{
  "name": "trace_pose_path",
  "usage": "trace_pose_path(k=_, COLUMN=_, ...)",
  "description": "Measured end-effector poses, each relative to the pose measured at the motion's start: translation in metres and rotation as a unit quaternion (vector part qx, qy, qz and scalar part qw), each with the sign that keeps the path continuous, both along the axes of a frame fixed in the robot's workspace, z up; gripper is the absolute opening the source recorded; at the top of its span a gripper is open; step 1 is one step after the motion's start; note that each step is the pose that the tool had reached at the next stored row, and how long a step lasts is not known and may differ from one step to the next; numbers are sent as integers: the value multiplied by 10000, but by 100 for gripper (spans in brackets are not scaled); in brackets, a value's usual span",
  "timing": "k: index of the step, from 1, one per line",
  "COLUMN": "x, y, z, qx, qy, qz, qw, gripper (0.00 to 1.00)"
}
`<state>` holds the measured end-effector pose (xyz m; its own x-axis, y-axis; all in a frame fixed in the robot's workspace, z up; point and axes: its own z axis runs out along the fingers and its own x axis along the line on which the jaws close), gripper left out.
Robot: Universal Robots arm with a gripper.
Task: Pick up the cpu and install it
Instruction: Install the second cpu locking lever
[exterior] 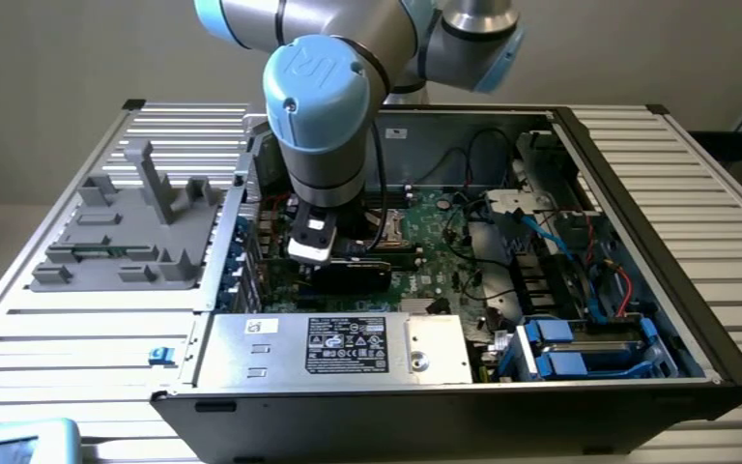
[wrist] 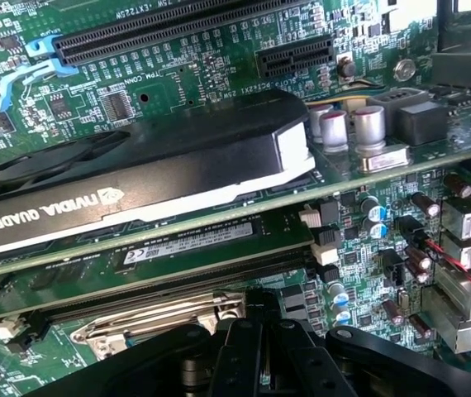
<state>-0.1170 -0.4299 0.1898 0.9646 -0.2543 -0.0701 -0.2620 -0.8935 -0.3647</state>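
Apparently nothing betw closed jaws.

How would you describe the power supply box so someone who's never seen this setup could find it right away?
Start at the open computer case on the slatted table. Along the case's near edge, toward the exterior view's left, sits a silver metal box, the power supply. Unlike the green motherboard and black graphics card behind it, it carries a black label with white print.

Robotics lab or test bench: open PC case on slatted aluminium table, bare motherboard with graphics card, grey fixture tray at exterior view's left, blue-jointed arm overhead
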Motion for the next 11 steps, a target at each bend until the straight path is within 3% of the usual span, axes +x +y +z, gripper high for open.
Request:
trace_pose_path(k=7, x=0, y=8, z=-4, qx=1, qy=0, qz=1, qw=10000, gripper=11)
trace_pose_path(k=11, x=0, y=-10, z=-6, qx=3, qy=-1, qz=5, qw=10000, gripper=11)
